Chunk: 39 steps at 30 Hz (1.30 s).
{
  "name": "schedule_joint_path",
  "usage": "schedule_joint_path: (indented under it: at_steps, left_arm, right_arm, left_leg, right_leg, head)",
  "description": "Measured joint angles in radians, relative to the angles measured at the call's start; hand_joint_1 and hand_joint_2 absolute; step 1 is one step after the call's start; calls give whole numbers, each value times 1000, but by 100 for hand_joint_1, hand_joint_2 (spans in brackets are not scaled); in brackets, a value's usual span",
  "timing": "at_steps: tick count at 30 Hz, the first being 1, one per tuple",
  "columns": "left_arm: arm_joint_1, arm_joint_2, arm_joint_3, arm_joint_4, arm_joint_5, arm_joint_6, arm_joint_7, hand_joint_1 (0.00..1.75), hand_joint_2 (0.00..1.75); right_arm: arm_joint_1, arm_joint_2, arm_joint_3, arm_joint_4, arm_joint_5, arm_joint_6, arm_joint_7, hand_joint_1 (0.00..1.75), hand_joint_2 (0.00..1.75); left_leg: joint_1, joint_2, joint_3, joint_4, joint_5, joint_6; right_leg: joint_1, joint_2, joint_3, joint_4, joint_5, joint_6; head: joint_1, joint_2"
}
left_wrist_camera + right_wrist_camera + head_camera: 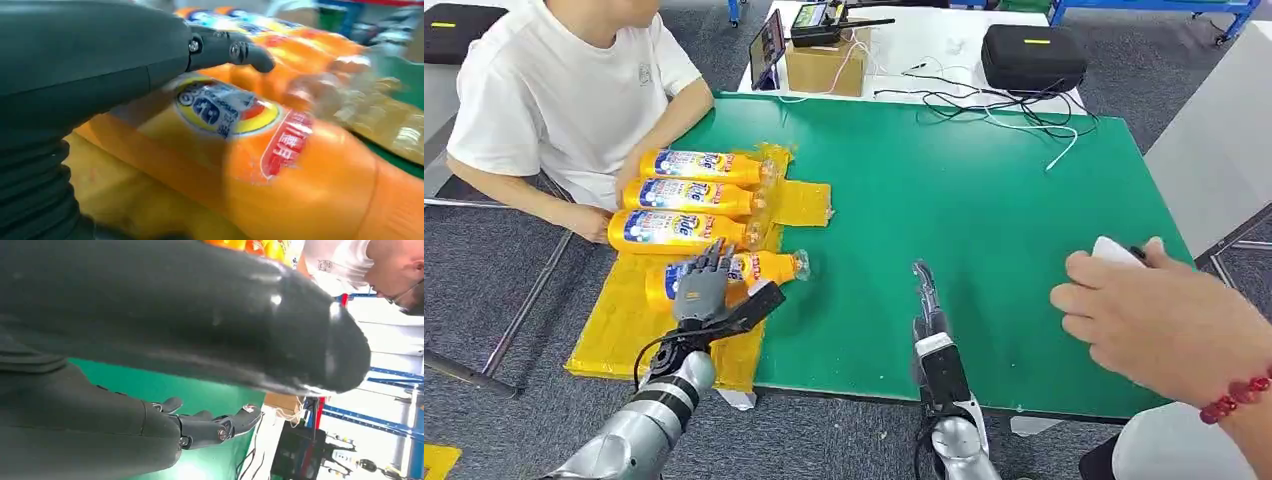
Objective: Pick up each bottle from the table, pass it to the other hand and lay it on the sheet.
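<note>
Nearest the robot, the left hand (707, 290) hangs over the yellow sheet (619, 325) at the left edge of the desk (984, 230), fingers (230, 50) spread and holding nothing. It sits directly above the nearest bottle (759, 270), which lies on its side on the sheet with its clear cap pointing right, just over the sheet's edge onto the green surface. Whether the palm touches the bottle cannot be told (the left wrist view shows the label close under the hand, blurred).

The right hand (929, 315) is over the green desk near its front edge, well apart from the sheet, fingers straight and pointing away from the robot, nothing in them; the right wrist view shows them extended over bare green.

At the front right, a person's hand (1154, 315) with a red bead bracelet (1236, 398) holds a small white object (1114, 250) over the desk.

Further back on the sheet, three more bottles (689, 195) lie side by side, parallel, caps to the right. A second person in a white shirt (564, 90) sits at the far left, one hand touching the row.

Beyond the green surface: a cardboard box (824, 68), a phone (767, 45) propped upright, loose cables (1014, 110), a black case (1032, 58).
</note>
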Motion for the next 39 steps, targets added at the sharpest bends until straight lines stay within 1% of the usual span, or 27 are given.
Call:
schedule_joint_path:
  at_steps: [3,4,6,9,10,12,13,15,16,19,20,22,24,25,27,28,31,32,35,36,39]
  left_arm:
    - [5,0,-49,-16,83,-26,-30,0,0]
    - [11,0,-66,-26,122,-26,-44,0,175]
    - [29,0,-109,-56,202,-24,-65,0,175]
    - [62,-2,-160,-108,357,19,-162,0,175]
    - [75,-5,-168,-125,404,37,-194,0,0]
    - [102,-11,-189,-184,502,77,-248,0,0]
    - [118,-13,-204,-221,564,99,-276,0,175]
    - [141,-19,-223,-287,699,125,-328,0,175]
    - [150,-23,-228,-315,766,124,-349,0,0]
    - [179,-34,-245,-421,973,85,-378,0,0]
    - [190,-37,-255,-455,1036,58,-375,0,0]
    - [219,-37,-276,-530,1173,-32,-359,0,0]
    - [252,-37,-289,-607,1272,-113,-344,0,0]
    - [269,-37,-295,-644,1319,-147,-334,0,0]
    - [304,-38,-302,-710,1380,-183,-318,0,0]
    - [321,-38,-308,-737,1398,-199,-305,0,175]
    - [380,-39,-335,-802,1454,-239,-238,0,175]
    - [401,-39,-349,-817,1468,-242,-231,0,0]
    - [448,-34,-390,-848,1459,-189,-261,0,0]
    - [461,-32,-404,-857,1456,-175,-270,0,175]
    - [495,-27,-446,-877,1449,-117,-291,0,175]
  right_arm:
    - [0,0,-5,3,10,3,0,0,0]
    - [0,0,-7,5,11,4,0,0,0]
    - [0,0,-12,8,12,4,0,0,0]
    - [0,0,-14,10,21,3,-4,0,0]
    - [0,0,-14,10,24,2,-6,0,0]
    - [0,0,-14,12,28,-11,-22,0,0]
    - [1,0,-13,12,29,-21,-34,0,0]
    - [2,0,-11,12,31,-43,-61,0,0]
    - [3,0,-10,12,34,-56,-72,0,0]
    - [11,-2,5,0,42,-114,-101,0,0]
    - [17,-3,12,-12,37,-136,-105,0,175]
    - [32,-5,30,-49,3,-159,-107,0,175]
    - [48,-8,45,-91,-43,-156,-109,0,175]
    - [57,-8,50,-112,-75,-136,-109,0,0]
    - [76,-8,56,-147,-116,-98,-109,0,0]
    - [85,-8,56,-159,-137,-79,-109,0,0]
    - [117,-3,48,-195,-156,-87,-109,0,0]
    - [129,1,45,-207,-155,-98,-107,0,0]
    - [162,11,42,-249,-169,-155,-66,0,0]
    - [171,16,42,-261,-169,-178,-52,0,0]
    - [192,24,55,-295,-129,-270,1,0,0]
  left_leg:
    - [-1,0,0,0,0,1]
    - [-1,0,0,0,0,1]
    - [-1,0,0,0,0,1]
    - [-1,1,-1,0,0,1]
    - [-1,1,-1,0,0,1]
    - [0,2,-2,0,0,1]
    - [0,2,-3,0,0,1]
    - [0,1,-3,0,0,1]
    - [0,1,-4,0,0,0]
    - [0,2,-4,0,0,0]
    - [0,1,-4,0,0,0]
    - [0,2,-4,0,0,0]
    - [0,2,-4,0,0,0]
    - [0,2,-4,0,0,0]
    - [0,2,-4,0,0,0]
    - [0,2,-4,0,0,0]
    - [0,2,-5,0,0,0]
    - [0,2,-5,0,0,0]
    - [0,2,-6,0,0,0]
    - [0,2,-6,0,0,0]
    - [0,2,-6,0,0,0]
  right_leg:
    - [-1,0,0,0,0,0]
    - [-1,0,0,0,0,0]
    - [-1,0,0,0,0,0]
    - [0,0,-1,0,0,0]
    - [0,0,-2,0,0,0]
    - [0,1,-3,0,0,0]
    - [0,1,-3,0,0,0]
    - [0,0,-4,0,0,0]
    - [0,0,-4,0,0,0]
    - [0,1,-5,0,0,0]
    - [0,1,-5,0,0,0]
    - [0,1,-5,0,0,0]
    - [0,1,-5,0,0,0]
    - [0,1,-5,0,0,0]
    - [0,1,-6,0,0,0]
    - [0,1,-6,0,0,0]
    - [0,1,-6,0,0,0]
    - [0,1,-7,0,0,0]
    - [0,1,-7,0,0,0]
    - [0,1,-7,0,0,0]
    - [0,1,-7,0,0,0]
  head:
    - [0,0]
    - [0,0]
    - [0,0]
    - [0,0]
    - [0,0]
    - [0,0]
    - [0,0]
    - [0,0]
    - [0,0]
    - [0,0]
    - [0,0]
    - [0,0]
    - [0,0]
    - [0,0]
    - [0,0]
    - [0,0]
    - [0,0]
    - [0,0]
    - [0,0]
    - [0,0]
    - [0,0]
